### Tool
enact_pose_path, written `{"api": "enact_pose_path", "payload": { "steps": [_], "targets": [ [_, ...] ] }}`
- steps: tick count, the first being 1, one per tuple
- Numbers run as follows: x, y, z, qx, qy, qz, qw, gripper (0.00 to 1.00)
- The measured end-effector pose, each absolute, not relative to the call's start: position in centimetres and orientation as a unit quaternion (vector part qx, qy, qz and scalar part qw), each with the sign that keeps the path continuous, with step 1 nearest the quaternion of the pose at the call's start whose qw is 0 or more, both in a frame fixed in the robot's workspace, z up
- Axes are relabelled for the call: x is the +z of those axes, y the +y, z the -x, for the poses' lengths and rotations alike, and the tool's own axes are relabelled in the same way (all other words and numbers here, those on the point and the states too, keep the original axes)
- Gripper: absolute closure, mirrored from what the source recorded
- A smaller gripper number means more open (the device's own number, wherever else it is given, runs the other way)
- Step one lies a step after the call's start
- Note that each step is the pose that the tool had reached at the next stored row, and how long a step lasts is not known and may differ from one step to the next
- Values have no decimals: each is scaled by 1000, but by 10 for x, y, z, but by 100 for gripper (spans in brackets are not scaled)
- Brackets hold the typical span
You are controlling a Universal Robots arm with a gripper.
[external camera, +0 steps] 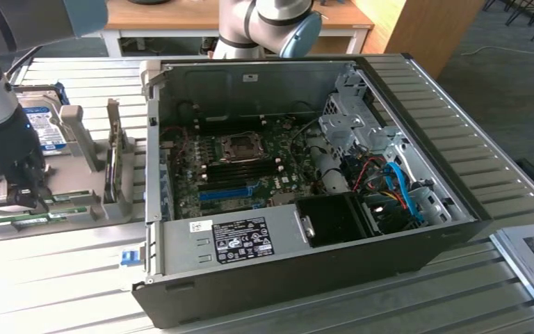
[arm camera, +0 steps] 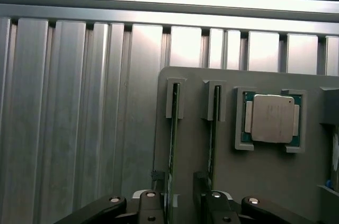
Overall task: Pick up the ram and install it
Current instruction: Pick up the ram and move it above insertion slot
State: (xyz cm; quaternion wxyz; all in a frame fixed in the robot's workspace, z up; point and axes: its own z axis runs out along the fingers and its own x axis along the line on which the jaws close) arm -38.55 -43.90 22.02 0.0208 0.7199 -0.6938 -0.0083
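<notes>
Green against grey: found the ram [arm camera: 171, 139] standing on edge in a slot of the printed holder [arm camera: 275, 192], set on the slatted aluminium table [arm camera: 79, 128] beside the open computer case [external camera: 295, 285], on the exterior view's left of it. Hung the gripper [arm camera: 177, 198] directly over that stick, jaws partly open and released, one finger to either side of the thin board, clasping nothing. Noted a second stick [arm camera: 214, 123] in the neighbouring slot, close by one finger, and the square silver processor [arm camera: 271, 119] seated further along the same holder. Judged the step in hand as lining up for the grasp. Called for centring on the board's edge and meeting both flat faces squarely and together, with no twist against the slot. Called also for keeping clear of the neighbouring stick, pinching gently given so thin a card, and lifting straight along the slot guides rather than levering sideways.
</notes>
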Motion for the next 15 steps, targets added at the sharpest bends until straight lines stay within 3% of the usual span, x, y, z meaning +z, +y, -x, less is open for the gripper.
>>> {"api": "enact_pose_path", "payload": {
  "steps": [15],
  "targets": [
    [209,-439,386,-8,-694,-720,21,65]
  ]
}}
